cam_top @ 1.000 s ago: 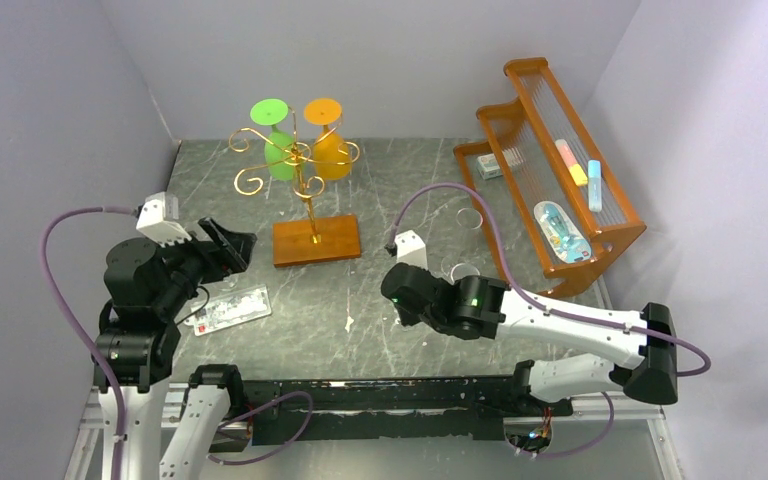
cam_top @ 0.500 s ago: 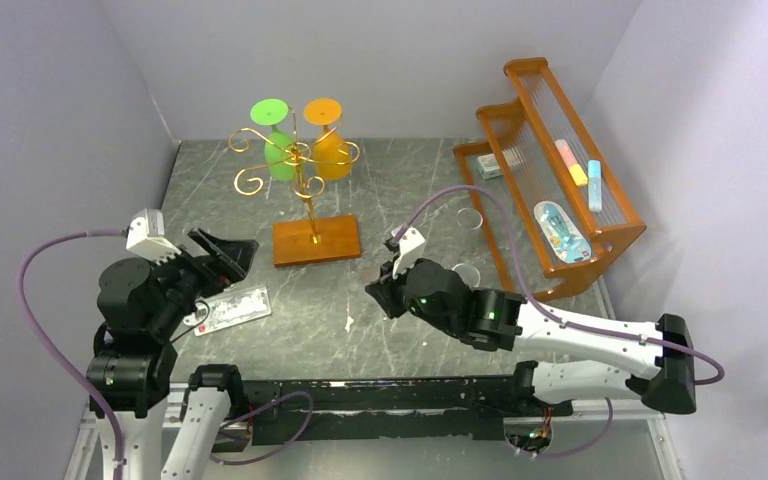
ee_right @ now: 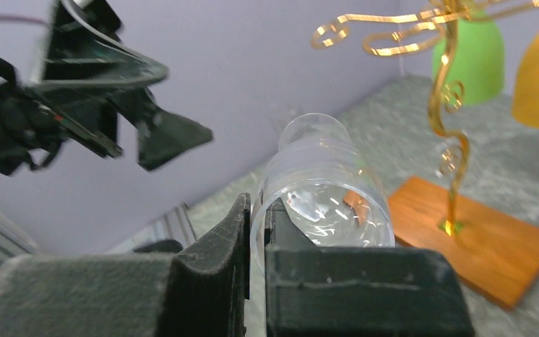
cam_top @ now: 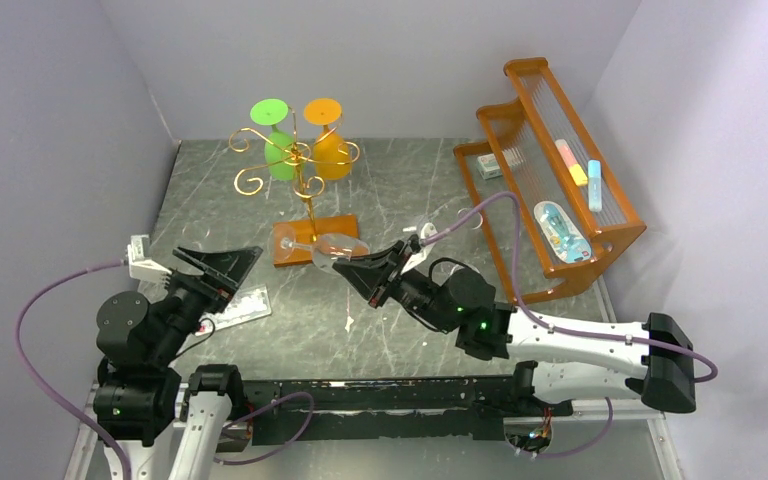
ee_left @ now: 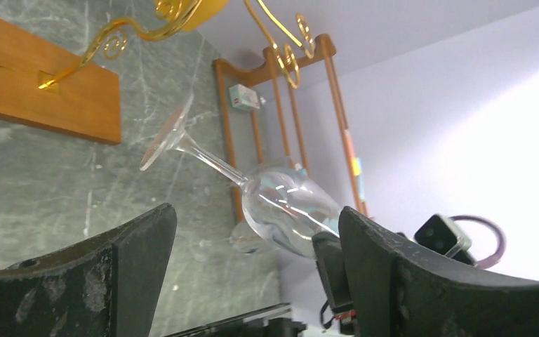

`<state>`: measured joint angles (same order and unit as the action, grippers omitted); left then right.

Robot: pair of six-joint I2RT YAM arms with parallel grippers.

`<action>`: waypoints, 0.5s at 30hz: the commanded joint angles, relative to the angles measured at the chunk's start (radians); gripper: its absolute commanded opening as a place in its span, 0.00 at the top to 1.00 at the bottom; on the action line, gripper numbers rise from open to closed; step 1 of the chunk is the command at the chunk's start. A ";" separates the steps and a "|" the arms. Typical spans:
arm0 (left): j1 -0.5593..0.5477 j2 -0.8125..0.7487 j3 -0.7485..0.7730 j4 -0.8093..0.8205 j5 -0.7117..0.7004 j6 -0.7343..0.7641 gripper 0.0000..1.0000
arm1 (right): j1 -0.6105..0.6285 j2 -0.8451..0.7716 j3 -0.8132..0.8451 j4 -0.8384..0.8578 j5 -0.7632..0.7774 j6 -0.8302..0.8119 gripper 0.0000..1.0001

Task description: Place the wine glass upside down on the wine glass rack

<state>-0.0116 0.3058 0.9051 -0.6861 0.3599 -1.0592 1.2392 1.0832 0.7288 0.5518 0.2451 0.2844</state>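
**Mia:** Where is the glass now?

**Ben:** The right tool [cam_top: 358,268] is pinched tight on the rim of the clear wine glass [cam_top: 332,248]. The glass lies on its side in the air, above the grey stone-look table [cam_top: 400,180]. It is just in front of the rack's wooden foot. Its round foot points left.

**Mia:** And the left tool [cam_top: 218,255]?

**Ben:** Its two fingers are wide apart, with nothing in them. It waits near, on the left.

**Mia:** What should happen next?

**Ben:** I think the left tool should take the thin stem. It should close softly, because glass can break. The right tool should let go only once the stem is held firmly. Then the glass can be tipped foot up and slid into a free curl of the thin gold wire rack [cam_top: 309,200], a bit farther back.

**Mia:** How many things are there?

**Ben:** There are two tools and one clear glass held. There is one rack. Far on it hang two cups, mouth down: one green glass [cam_top: 280,160] and one orange glass [cam_top: 330,155]. On the far right stands one big orange wooden shelf [cam_top: 550,150].
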 commanded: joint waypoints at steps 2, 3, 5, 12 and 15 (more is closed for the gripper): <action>0.009 -0.030 0.066 0.011 -0.056 -0.195 0.10 | 0.010 0.006 -0.029 0.322 -0.060 0.050 1.00; 0.009 -0.030 0.069 0.015 -0.052 -0.216 0.09 | 0.013 0.010 -0.030 0.343 -0.071 0.066 1.00; 0.009 -0.029 0.071 0.018 -0.037 -0.254 0.08 | 0.021 0.021 -0.032 0.378 -0.080 0.087 1.00; 0.097 -0.040 0.122 -0.129 -0.060 -0.276 0.06 | 0.085 0.099 -0.002 0.475 -0.091 0.077 1.00; 0.103 -0.064 0.117 -0.128 -0.072 -0.296 0.07 | 0.125 0.134 0.016 0.501 -0.057 0.035 1.00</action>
<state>0.0685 0.2760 0.9966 -0.7547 0.3141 -1.3178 1.3224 1.1873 0.7013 0.9222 0.1642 0.3622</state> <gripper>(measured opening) 0.939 0.058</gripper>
